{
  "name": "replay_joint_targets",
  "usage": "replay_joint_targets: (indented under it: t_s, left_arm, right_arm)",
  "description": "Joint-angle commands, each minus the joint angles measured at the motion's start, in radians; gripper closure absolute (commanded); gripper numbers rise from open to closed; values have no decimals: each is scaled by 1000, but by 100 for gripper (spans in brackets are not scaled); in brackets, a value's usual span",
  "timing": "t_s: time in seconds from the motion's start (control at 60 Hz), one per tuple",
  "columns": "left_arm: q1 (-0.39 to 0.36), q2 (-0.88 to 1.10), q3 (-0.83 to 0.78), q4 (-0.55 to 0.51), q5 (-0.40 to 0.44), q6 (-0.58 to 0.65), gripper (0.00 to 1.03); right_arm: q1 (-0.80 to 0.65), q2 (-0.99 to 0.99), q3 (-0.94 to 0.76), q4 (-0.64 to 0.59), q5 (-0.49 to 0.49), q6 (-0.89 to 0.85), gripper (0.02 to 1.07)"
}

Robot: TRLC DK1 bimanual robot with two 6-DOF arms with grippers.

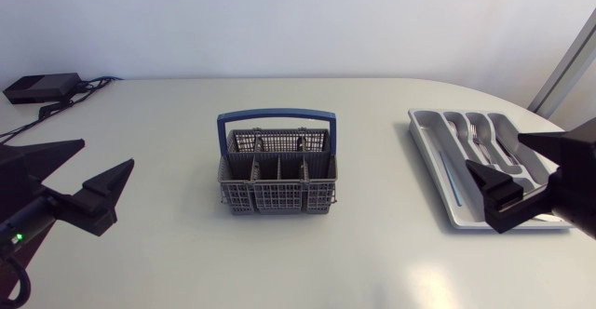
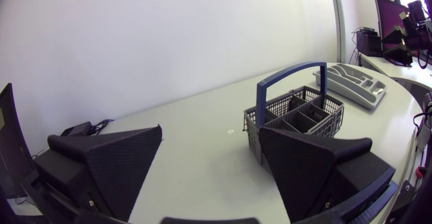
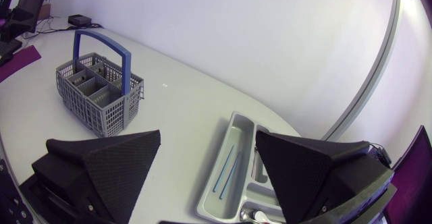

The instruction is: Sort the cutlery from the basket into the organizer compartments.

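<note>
Head view: the basket (image 1: 277,195) is set on the counter (image 1: 168,114), the organizer (image 1: 424,127) to its right; both jaws are held released.

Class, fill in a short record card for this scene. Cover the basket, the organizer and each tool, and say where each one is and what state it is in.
basket: grey with a blue handle, upright, between the two tools; no cutlery clearly visible inside
organizer: grey tray on the right arm's side; silver cutlery in the middle compartments, thin blue pieces in the long side compartment
left tool: open, empty, apart from the basket
right tool: open, empty, over the organizer
</note>
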Motion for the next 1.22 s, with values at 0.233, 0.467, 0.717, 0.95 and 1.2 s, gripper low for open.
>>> replay_joint_targets:
  t_s: [0.233,0.467,0.717,0.95,1.2]
  left_arm:
    - [-9,-175,-178,84,-102,-144,4]
    - [-17,-302,-296,138,-179,-230,4]
    - [-22,-378,-366,170,-224,-281,4]
    - [-22,-378,-366,170,-224,-281,4]
    - [-22,-378,-366,170,-224,-281,4]
  right_arm:
    - [-50,-150,-179,107,11,128,6]
    - [-86,-256,-308,213,3,217,6]
    - [-121,-359,-432,317,-5,303,6]
    - [-149,-442,-533,400,-11,373,6]
    - [-149,-442,-533,400,-11,373,6]
